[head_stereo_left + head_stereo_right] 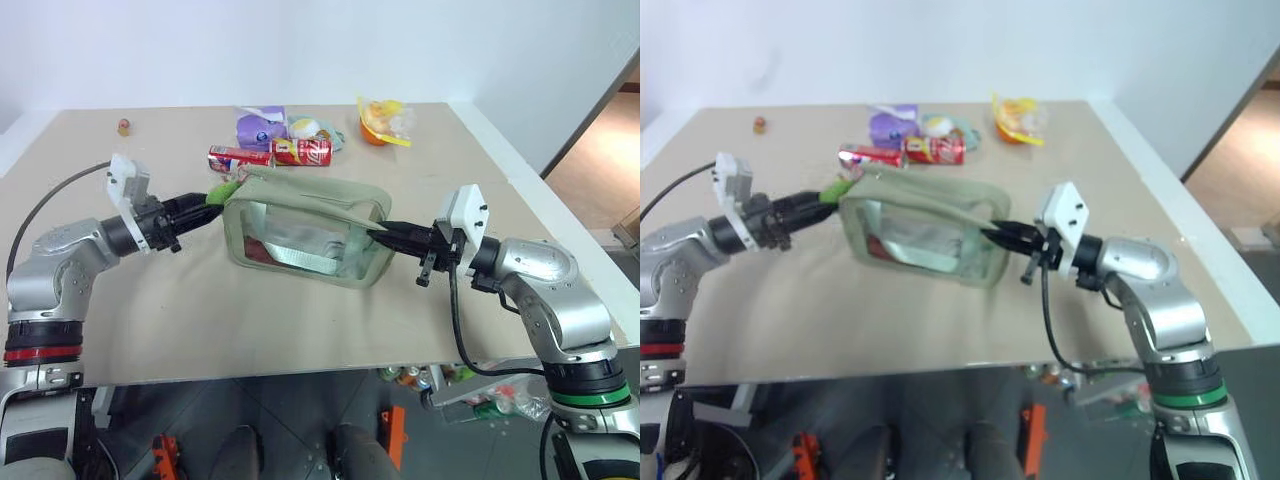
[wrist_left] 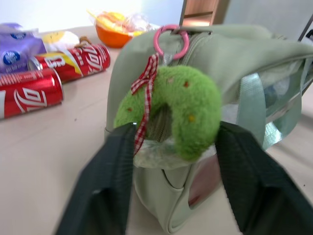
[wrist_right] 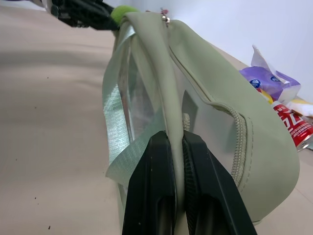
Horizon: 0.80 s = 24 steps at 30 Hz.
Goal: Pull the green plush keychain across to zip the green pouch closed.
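The green pouch (image 1: pixel 305 225) stands on the tan table, its top zipper running between my two grippers. The green plush keychain (image 2: pixel 190 112), a fuzzy lime-green piece on a pink ring with a red checked ribbon, hangs at the pouch's left end. My left gripper (image 1: pixel 215 197) reaches in level from the left, and its two black fingers (image 2: pixel 115 176) are open around the plush. At the right end, my right gripper (image 3: pixel 177 139) is shut on the pouch's fabric edge, pinching the seam between its fingers.
Behind the pouch lie two red soda cans (image 1: pixel 305 151), a purple packet (image 1: pixel 262 125) and an orange-yellow wrapped item (image 1: pixel 380 122). A small object (image 1: pixel 124 127) sits at the far left of the table. The table's front edge (image 1: pixel 300 370) is close below the arms.
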### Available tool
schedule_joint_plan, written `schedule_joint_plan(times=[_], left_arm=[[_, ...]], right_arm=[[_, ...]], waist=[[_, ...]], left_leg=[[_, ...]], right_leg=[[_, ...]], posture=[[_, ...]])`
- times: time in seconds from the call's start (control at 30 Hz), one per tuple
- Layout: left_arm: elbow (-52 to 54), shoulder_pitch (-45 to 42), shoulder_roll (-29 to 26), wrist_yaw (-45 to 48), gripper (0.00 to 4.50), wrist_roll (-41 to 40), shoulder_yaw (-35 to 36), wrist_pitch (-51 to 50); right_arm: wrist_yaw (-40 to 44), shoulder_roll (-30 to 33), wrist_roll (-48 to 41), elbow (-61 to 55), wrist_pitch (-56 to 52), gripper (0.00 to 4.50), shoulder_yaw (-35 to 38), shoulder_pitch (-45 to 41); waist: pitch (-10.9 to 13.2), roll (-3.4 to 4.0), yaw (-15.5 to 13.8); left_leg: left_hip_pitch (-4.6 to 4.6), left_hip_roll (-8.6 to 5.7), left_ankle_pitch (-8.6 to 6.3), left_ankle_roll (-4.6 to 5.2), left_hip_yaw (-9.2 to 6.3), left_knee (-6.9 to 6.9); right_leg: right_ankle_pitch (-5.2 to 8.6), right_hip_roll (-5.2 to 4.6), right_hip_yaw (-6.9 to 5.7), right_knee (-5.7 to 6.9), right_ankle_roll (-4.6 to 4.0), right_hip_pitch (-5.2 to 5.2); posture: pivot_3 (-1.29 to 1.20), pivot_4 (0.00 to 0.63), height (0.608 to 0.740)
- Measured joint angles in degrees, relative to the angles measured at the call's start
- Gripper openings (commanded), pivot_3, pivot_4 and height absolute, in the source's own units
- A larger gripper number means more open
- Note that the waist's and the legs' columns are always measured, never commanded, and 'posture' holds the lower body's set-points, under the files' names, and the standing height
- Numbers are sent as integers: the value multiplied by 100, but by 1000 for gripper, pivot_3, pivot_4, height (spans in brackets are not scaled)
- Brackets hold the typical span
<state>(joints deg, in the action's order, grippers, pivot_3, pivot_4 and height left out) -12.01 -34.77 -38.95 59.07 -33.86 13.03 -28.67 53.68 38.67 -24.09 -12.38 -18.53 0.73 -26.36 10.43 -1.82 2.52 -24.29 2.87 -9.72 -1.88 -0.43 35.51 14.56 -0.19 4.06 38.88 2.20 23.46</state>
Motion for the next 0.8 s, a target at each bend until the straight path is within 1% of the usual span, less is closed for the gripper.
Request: schedule_joint_plan(times=[0.03, 0.1, 0.17, 0.2, 0.4, 0.57, 0.6, 0.63, 0.67, 0.7, 0.73, 0.8], left_arm=[[5, 0, -2, -4, 759, -5, 19, -3], [62, 4, -21, -26, 171, -40, 99, -43], [159, 23, -30, -73, 171, -58, 147, -55], [192, 23, -30, -132, 69, -66, 165, -55], [205, 37, 15, -330, 69, -29, 245, 44], [205, -23, 212, -509, 69, 39, 237, 400], [215, -149, 213, -535, 69, 57, 231, 406], [394, -673, 231, -615, 69, 71, 122, 438], [400, -685, 232, -616, 69, 71, 119, 441], [597, -1044, 263, -601, 69, 83, 3, 515], [660, -1200, 304, -593, 69, 90, -81, 526], [790, -1474, 518, -494, 69, 125, -376, 529]], right_arm=[[0, 4, -1, 0, 5, 0, 5, 9], [2, 28, -13, -7, 40, 0, 38, 61], [8, 37, -26, -21, 67, 0, 44, 92], [15, 37, -26, -25, 81, 0, 44, 101], [108, 43, -25, -5, 125, 0, 40, 97], [122, 46, 3, 87, 174, 0, 25, 48], [124, 49, 3, 89, 178, 0, 26, 47], [151, 66, 7, 99, 173, 0, 17, 14], [152, 66, 7, 100, 173, 0, 16, 12], [210, 79, 11, 140, 178, 0, -2, -21], [230, 81, 12, 155, 178, 0, -6, -39], [260, 86, 16, 195, 176, 0, -15, -81]], waist=[[0, 0, 0], [0, 0, -1], [0, 0, -1], [0, 0, -1], [0, 0, -2], [0, -1, -5], [1, -2, -9], [3, -8, -40], [3, -8, -43], [3, -7, -46], [3, -7, -48], [3, -7, -48]], left_leg=[[0, 0, 0, 0, 0, 0], [0, 0, 0, 0, 0, 0], [0, 0, 0, 0, 0, 0], [0, -1, 0, 0, 0, 0], [1, -1, 0, 0, 0, 1], [0, -2, 0, 0, 0, 1], [-1, -2, 0, 0, -3, 1], [-5, -3, 1, -1, -7, 6], [-4, -3, 1, -1, -7, 7], [-1, -8, 1, -1, -1, 6], [-1, -10, 1, -1, -2, 6], [0, -11, 1, -1, 1, 6]], right_leg=[[0, 0, 0, 0, 0, 0], [1, -1, -1, 0, 1, -1], [1, -2, -1, 0, 1, -1], [0, -1, -1, 0, 1, -1], [0, -2, -1, 0, 2, -2], [0, -2, -1, -1, 2, -2], [0, -2, -4, 0, 2, -2], [-2, -2, -7, -1, 4, -4], [-2, -2, -7, -1, 5, -4], [-3, -5, 1, -5, 9, -7], [-2, -6, 2, -6, 11, -8], [-2, -6, 5, -7, 13, -9]], posture=[[0, 150, 740], [0, 150, 740], [0, 150, 740], [0, 150, 740], [0, 150, 740], [0, 150, 740], [0, 150, 740], [0, 150, 740], [0, 150, 740], [0, 150, 740], [0, 150, 740], [0, 150, 740]])
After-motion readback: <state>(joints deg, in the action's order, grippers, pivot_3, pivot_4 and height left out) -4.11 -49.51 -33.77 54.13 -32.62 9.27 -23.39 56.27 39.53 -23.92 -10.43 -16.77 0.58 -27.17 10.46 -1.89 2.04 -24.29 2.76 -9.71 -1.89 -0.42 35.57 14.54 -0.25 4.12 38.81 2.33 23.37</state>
